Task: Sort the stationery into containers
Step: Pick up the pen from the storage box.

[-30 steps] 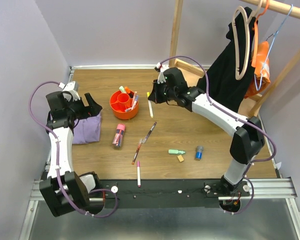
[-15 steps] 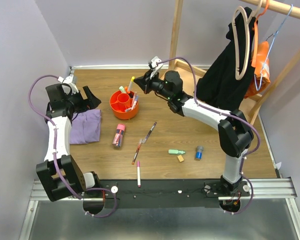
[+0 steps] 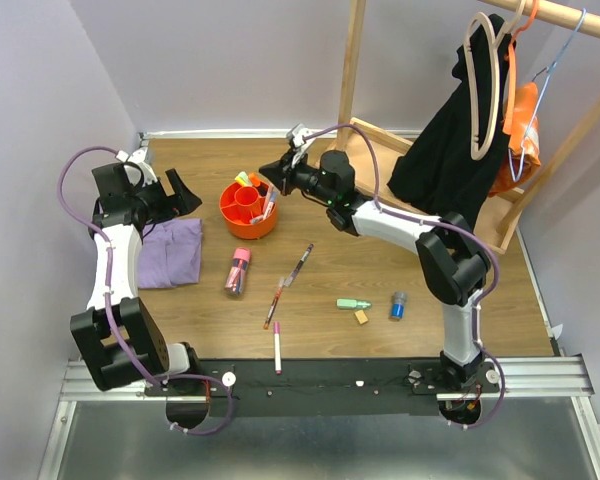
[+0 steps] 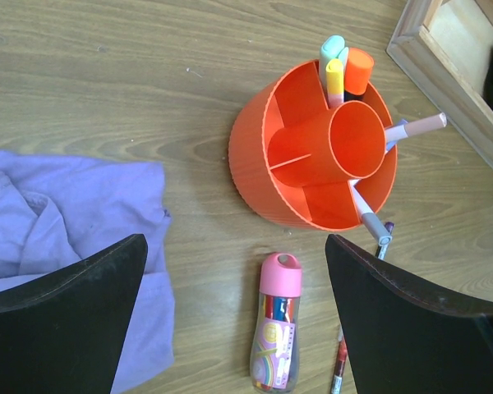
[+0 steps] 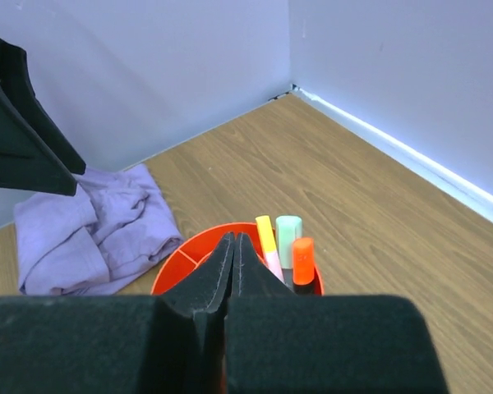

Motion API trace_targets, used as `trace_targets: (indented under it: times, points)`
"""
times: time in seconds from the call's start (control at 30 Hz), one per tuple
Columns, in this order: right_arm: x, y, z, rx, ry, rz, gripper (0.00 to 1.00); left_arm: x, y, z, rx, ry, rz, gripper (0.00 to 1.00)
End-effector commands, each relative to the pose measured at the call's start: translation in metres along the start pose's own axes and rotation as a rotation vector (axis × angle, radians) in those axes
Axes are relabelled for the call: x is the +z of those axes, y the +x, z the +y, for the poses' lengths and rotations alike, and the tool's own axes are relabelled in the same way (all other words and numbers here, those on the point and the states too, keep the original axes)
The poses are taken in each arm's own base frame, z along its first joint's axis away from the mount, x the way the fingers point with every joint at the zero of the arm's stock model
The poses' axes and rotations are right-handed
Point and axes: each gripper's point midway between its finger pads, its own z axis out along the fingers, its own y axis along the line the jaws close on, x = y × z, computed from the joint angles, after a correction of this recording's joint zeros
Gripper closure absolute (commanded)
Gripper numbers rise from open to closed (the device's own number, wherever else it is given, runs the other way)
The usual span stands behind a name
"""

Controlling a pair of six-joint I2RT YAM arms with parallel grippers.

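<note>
- The round orange tub serves as the landmark. It stands on the wooden table toward the far left, and several pens already stand or lean in its compartments.
- A yellow-capped marker, a mint one and an orange one stand together in the tub's far compartment.
- The right gripper hovers just over the tub's far-right rim. Its fingers are pressed together, and nothing shows between them in the right wrist view.
- The left gripper hangs to the left of the tub with its jaws spread wide, holding nothing. The purple cloth lies just beside it.
- Loose stationery lies on the near side of the tub. The clear pink-capped tube is closest, and three slim pens lie further toward the arm bases.
- The green highlighter, tan eraser and blue cylinder lie well off to the tub's near right.
- The step in hand looks like the end of a drop-off at the tub, with the sort roughly half done.
- The next move probably calls for the right arm to pull clear of the tub, open its jaws and go for a loose item. Alternatively, the left arm, already open, could descend on the tube.
</note>
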Motion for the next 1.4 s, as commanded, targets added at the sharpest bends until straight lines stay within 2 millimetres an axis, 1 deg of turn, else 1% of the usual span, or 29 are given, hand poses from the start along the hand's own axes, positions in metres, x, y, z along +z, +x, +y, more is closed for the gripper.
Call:
trace_targets:
  times: [0.0,0.03,0.1,0.13,0.17,0.2,0.23,0.3,0.33,0.37,0.4,0.43,0.47,0.5,0.53,0.57,0.6,0.63,0.7,0.8,0.83,0.87,1.0,1.03,1.1,1.13,1.17,1.27,1.37]
  points:
    - [0.012,-0.018,0.004,-0.063,-0.035,-0.014,0.63,0.002,-0.007,0.005,0.002,-0.009,-0.006,0.01]
    - [0.015,-0.018,0.009,-0.095,-0.074,0.021,0.57,0.002,-0.007,0.004,0.001,-0.002,-0.004,0.01]
    - [0.022,-0.006,0.012,-0.127,-0.126,0.076,0.46,0.004,-0.010,0.000,0.005,0.030,-0.006,0.01]
    - [0.025,-0.011,0.016,-0.137,-0.157,0.107,0.44,0.005,-0.012,-0.002,0.001,0.045,-0.010,0.01]
    - [0.027,-0.002,0.015,-0.123,-0.161,0.138,0.43,0.008,-0.014,-0.004,0.001,0.064,-0.016,0.01]
    - [0.028,0.002,0.012,-0.115,-0.151,0.156,0.43,0.012,-0.013,-0.010,-0.009,0.115,-0.009,0.01]
    - [0.028,0.002,0.010,-0.104,-0.138,0.170,0.42,0.015,-0.020,-0.014,0.001,0.144,-0.031,0.01]
    - [0.028,0.003,0.008,-0.102,-0.128,0.178,0.41,0.025,-0.024,-0.021,-0.023,0.190,-0.020,0.01]
    - [0.027,0.006,0.007,-0.109,-0.130,0.195,0.40,0.029,-0.030,-0.021,-0.023,0.202,-0.035,0.01]
    - [0.027,0.005,0.008,-0.113,-0.134,0.199,0.40,0.033,-0.033,-0.023,-0.044,0.210,-0.035,0.01]
    - [0.027,0.008,0.008,-0.113,-0.139,0.213,0.39,0.040,-0.038,-0.022,-0.046,0.216,-0.035,0.02]
    - [0.024,0.016,0.008,-0.100,-0.149,0.250,0.39,0.045,-0.043,-0.024,-0.041,0.225,-0.038,0.03]
    - [0.023,0.018,0.006,-0.091,-0.155,0.266,0.39,0.049,-0.045,-0.024,-0.039,0.228,-0.034,0.05]
    - [0.026,0.011,0.005,-0.086,-0.162,0.265,0.39,0.058,-0.053,-0.021,-0.035,0.229,-0.032,0.11]
    - [0.024,0.022,0.003,-0.053,-0.168,0.306,0.39,0.064,-0.054,-0.021,-0.035,0.227,-0.023,0.14]
    - [0.022,0.026,-0.002,-0.032,-0.155,0.328,0.40,0.070,-0.056,-0.023,-0.034,0.235,-0.016,0.16]
    - [0.024,0.019,-0.004,-0.022,-0.144,0.324,0.42,0.079,-0.062,-0.022,-0.034,0.243,-0.010,0.23]
    - [0.022,0.027,-0.008,0.015,-0.126,0.351,0.43,0.084,-0.062,-0.023,-0.029,0.248,-0.001,0.26]
    - [0.020,0.026,-0.016,0.038,-0.107,0.360,0.46,0.095,-0.067,-0.027,-0.014,0.264,0.008,0.36]
    - [0.015,0.025,-0.026,0.039,-0.065,0.368,0.47,0.107,-0.065,-0.034,0.000,0.286,0.029,0.39]
    - [0.012,0.031,-0.029,0.043,-0.052,0.379,0.47,0.109,-0.063,-0.037,0.004,0.291,0.042,0.39]
    - [0.010,0.025,-0.031,0.039,-0.045,0.370,0.46,0.112,-0.061,-0.039,0.020,0.293,0.050,0.39]
    - [0.004,0.025,-0.034,0.071,-0.016,0.373,0.46,0.126,-0.046,-0.046,0.036,0.299,0.094,0.37]
    - [0.004,0.025,-0.034,0.070,-0.014,0.370,0.46,0.129,-0.042,-0.051,0.046,0.307,0.108,0.38]
    - [0.002,0.026,-0.035,0.073,-0.008,0.373,0.46,0.135,-0.036,-0.056,0.062,0.319,0.127,0.41]
    - [0.002,0.025,-0.036,0.071,-0.004,0.370,0.46,0.137,-0.034,-0.065,0.078,0.334,0.135,0.42]
    - [0.001,0.024,-0.037,0.070,-0.002,0.367,0.46,0.140,-0.032,-0.069,0.082,0.341,0.141,0.43]
    - [-0.002,0.024,-0.040,0.071,0.010,0.366,0.46,0.148,-0.026,-0.074,0.097,0.342,0.157,0.47]
    - [-0.006,0.025,-0.044,0.072,0.019,0.371,0.46,0.151,-0.024,-0.070,0.103,0.329,0.167,0.52]
